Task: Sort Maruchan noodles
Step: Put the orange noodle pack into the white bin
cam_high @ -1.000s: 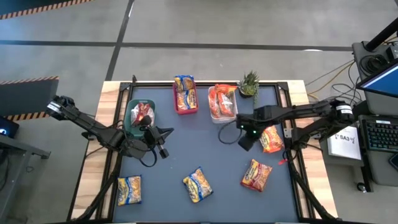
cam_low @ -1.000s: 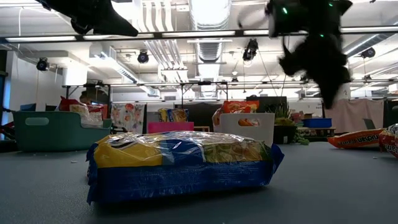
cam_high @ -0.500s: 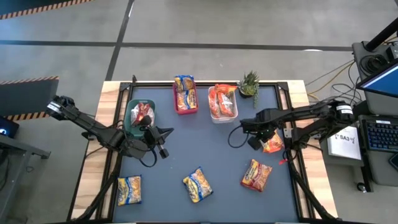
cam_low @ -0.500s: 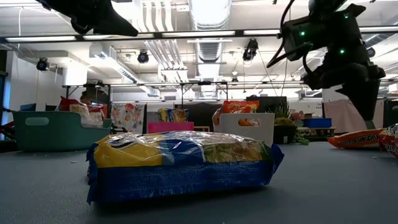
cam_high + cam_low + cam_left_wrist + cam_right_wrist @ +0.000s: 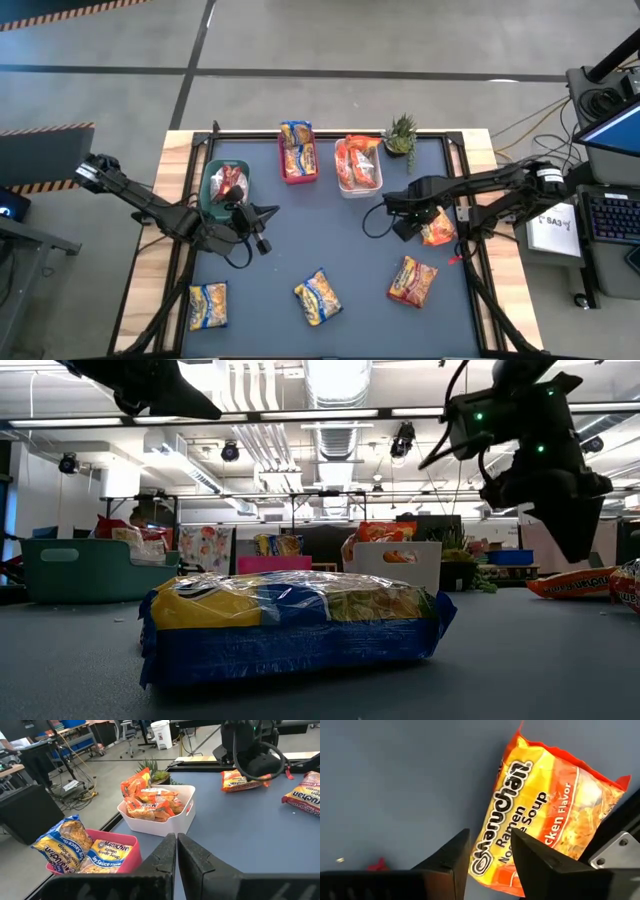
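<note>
Fingers of the right gripper stand spread with a clear gap, hanging above the orange Maruchan packet, which lies flat on the dark table just ahead of the tips and reaches under them; no contact shows. From above, that right gripper sits just beside the packet, near the white bin. Left gripper, its fingers pressed together, waits by the green bin.
</note>
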You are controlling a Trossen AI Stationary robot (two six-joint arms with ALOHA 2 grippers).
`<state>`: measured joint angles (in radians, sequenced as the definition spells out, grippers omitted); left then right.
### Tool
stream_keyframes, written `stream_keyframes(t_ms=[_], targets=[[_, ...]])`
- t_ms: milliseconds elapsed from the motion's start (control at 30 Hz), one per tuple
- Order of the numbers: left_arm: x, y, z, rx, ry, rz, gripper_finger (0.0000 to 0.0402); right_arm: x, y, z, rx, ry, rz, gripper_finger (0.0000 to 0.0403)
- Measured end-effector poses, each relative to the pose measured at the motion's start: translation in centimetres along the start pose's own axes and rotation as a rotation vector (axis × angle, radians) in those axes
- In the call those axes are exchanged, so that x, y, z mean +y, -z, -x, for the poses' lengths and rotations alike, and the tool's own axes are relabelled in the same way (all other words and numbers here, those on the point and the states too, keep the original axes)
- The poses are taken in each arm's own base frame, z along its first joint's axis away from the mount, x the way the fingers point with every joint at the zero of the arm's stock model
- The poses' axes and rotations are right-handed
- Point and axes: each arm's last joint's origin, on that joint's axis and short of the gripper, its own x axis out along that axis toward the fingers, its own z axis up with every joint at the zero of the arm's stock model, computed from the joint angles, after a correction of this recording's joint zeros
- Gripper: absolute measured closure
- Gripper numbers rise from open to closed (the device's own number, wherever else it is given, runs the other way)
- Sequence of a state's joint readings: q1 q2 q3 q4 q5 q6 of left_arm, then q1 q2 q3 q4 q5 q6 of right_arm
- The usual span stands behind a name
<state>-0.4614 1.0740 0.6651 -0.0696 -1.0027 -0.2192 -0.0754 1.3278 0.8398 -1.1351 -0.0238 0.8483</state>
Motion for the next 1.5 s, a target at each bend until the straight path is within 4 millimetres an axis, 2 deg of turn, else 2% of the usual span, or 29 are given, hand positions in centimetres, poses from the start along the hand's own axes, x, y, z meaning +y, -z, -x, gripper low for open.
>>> stream_keyframes(t_ms=[300,433,600,800,900,1033,1267,1367,1500], targets=[[0.0,0.0,0.0,0.002,-0.001,-0.004,0.0402,1.0,-0.8,-2.2,0.05,0.11,0.014,0.028],[0.0,0.0,0.0,0.003,-0.001,-0.005,0.0402,1.3,-1.0,-2.9,0.066,0.137,0.024,0.0312],[0.0,0.0,0.0,0.003,-0.001,-0.005,0.0402,1.4,-1.1,-3.2,0.068,0.153,0.047,0.038],[0.0,0.0,0.0,0.003,-0.001,-0.006,0.0402,1.6,-1.2,-3.3,0.053,0.14,0.081,0.0393],[0.0,0.0,0.0,0.003,-0.001,-0.006,0.0402,2.6,-1.6,-3.1,-0.026,0.039,0.119,0.0394],[0.0,0.0,0.0,0.003,-0.001,-0.005,0.0402,4.7,-2.6,-2.6,-0.154,-0.195,0.174,0.0394],[0.0,0.0,0.0,0.001,0.0,-0.002,0.0402,8.2,-4.7,-0.4,-0.465,-0.566,0.293,0.0394],[0.0,0.0,0.0,-0.002,0.0,0.003,0.0402,9.0,-5.4,0.6,-0.585,-0.665,0.322,0.0394],[0.0,-0.1,0.0,-0.008,0.002,0.019,0.0402,9.2,-5.6,1.2,-0.648,-0.699,0.356,0.0394]])
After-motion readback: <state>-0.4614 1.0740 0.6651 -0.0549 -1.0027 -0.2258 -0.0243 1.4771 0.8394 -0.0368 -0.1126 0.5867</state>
